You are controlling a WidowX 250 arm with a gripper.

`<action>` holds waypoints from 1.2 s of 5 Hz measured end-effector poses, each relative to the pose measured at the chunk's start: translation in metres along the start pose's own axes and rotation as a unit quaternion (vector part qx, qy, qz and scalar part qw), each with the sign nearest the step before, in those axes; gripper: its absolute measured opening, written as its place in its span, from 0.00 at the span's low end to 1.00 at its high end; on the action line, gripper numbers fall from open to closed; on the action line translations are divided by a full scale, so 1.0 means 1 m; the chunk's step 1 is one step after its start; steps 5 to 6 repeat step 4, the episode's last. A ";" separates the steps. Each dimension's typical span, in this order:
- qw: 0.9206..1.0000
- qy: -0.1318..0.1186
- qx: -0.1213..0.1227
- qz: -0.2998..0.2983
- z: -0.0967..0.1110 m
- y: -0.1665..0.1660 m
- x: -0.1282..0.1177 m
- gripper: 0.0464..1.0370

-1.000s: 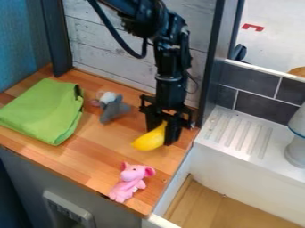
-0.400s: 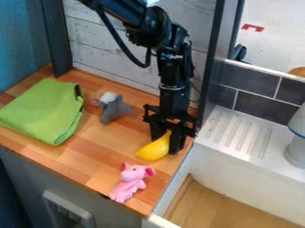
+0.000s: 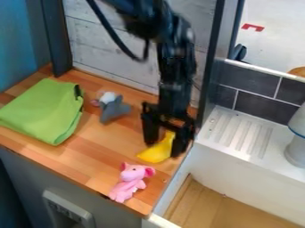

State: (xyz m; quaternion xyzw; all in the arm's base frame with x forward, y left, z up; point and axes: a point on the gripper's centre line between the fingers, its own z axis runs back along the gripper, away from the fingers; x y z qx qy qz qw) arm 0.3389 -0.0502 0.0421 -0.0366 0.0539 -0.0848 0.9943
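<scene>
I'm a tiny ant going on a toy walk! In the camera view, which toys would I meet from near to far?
Pink toy → yellow toy → grey soft toy.

No readable text, labels, brands, numbers or signs on anything in view.
</scene>
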 end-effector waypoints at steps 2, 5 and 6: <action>0.996 -0.084 0.002 0.034 0.069 0.038 -0.025 0.97; 0.996 -0.056 0.043 0.061 0.080 0.103 -0.028 0.97; 0.996 -0.056 0.043 0.061 0.080 0.103 -0.028 0.97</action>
